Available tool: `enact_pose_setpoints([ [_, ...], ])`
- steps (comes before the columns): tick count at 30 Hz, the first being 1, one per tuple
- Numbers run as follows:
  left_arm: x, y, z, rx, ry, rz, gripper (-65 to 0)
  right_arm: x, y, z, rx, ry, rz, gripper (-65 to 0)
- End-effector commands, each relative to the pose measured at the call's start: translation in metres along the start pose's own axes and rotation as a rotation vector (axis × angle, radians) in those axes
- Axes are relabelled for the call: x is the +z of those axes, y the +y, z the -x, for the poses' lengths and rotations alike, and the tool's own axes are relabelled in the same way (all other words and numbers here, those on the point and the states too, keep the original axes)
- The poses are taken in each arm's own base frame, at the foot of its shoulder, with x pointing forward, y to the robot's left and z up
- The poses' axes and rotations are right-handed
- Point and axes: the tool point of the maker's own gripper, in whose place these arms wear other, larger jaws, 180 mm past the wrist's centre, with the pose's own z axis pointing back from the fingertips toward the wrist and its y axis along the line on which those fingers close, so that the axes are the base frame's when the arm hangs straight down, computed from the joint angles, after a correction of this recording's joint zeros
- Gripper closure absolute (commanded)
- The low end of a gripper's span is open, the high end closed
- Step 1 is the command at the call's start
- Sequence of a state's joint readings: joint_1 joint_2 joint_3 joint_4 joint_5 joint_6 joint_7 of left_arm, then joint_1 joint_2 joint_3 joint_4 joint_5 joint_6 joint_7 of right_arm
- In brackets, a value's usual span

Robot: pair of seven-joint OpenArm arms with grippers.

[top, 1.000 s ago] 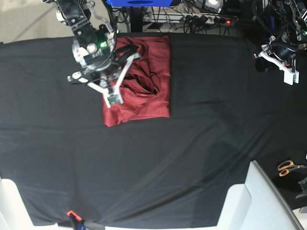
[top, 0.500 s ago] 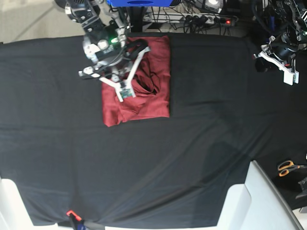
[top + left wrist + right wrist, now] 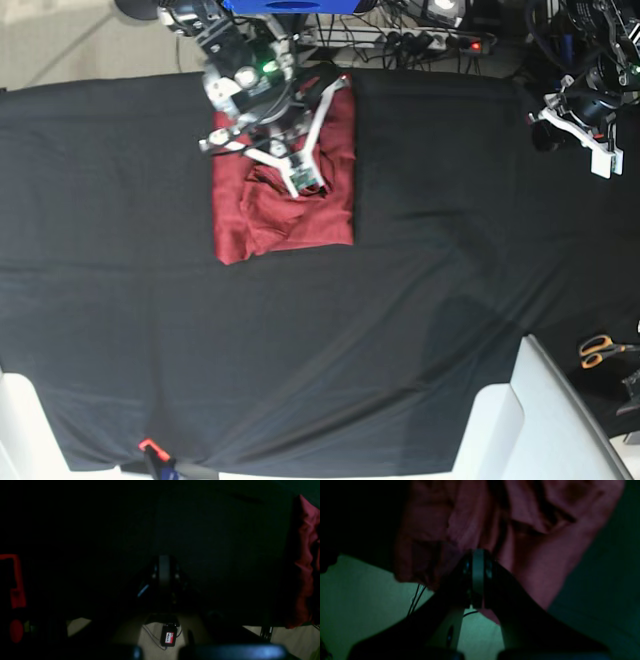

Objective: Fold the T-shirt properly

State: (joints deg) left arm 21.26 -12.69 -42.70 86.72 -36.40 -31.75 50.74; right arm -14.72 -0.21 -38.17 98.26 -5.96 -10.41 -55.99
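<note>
Along the near edge of the base view, two white panels (image 3: 545, 410) are cutting into the black cloth-covered surface (image 3: 420, 280), and a pair of orange-handled scissors (image 3: 600, 350) is lying at the near right. Farther back, the large dusty brick-red T-shirt (image 3: 250, 225) of thin knit is lying on the surface toward the far edge, left of centre. It is sitting as a rough upright rectangle, its right edge straight, its near edge slightly uneven, its middle bunching into deep rumpled creases. The right end effector (image 3: 305, 183) is hanging over the upper part of the T-shirt, covering much of its far half, so the fold there is hard to make out. In the right wrist view the right end effector (image 3: 478, 580) is showing its jaws pressed together with nothing visibly caught between them; wrinkled red fabric is filling the dim, blurry space beyond. At the far right, the left end effector (image 3: 603, 160) is resting well apart from the T-shirt. Its wrist view is nearly black: the closed tips (image 3: 164, 573) are only faintly showing, and a strip of red cloth is being cut off at the right edge.
</note>
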Motion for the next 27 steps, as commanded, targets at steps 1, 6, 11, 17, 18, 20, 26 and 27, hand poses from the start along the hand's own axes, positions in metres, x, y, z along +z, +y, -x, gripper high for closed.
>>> enact_pose_setpoints([
  [1,0.004,0.002,-0.012,-0.016,-0.035,0.002,0.0,0.001,0.006,-0.005,0.01,-0.017,-0.011,-0.3],
  [6,0.005,0.002,-0.012,-0.015,-0.036,0.001,0.0,-0.005,0.03,0.01,0.079,0.018,-0.05,-0.3],
  [11,0.004,0.002,-0.013,-0.015,-0.037,0.001,0.0,-0.004,0.035,0.007,0.089,0.011,-0.067,-0.3],
  [17,0.004,0.002,-0.014,-0.017,-0.039,0.001,0.0,-0.001,0.049,-0.004,0.197,-0.026,-0.107,-0.2],
  [18,0.005,0.003,-0.016,-0.021,-0.041,-0.001,0.0,0.0,0.051,-0.006,0.227,-0.032,-0.121,-0.2],
  [20,0.005,0.004,-0.027,-0.036,-0.057,-0.002,0.0,0.001,0.057,-0.011,0.277,-0.044,-0.146,-0.2],
  [26,0.009,0.011,-0.037,-0.057,-0.069,-0.019,0.0,0.002,0.06,-0.023,0.279,-0.065,-0.152,-0.2],
  [27,0.01,0.013,-0.038,-0.058,-0.07,-0.021,0.0,0.003,0.059,-0.025,0.276,-0.071,-0.151,-0.2],
])
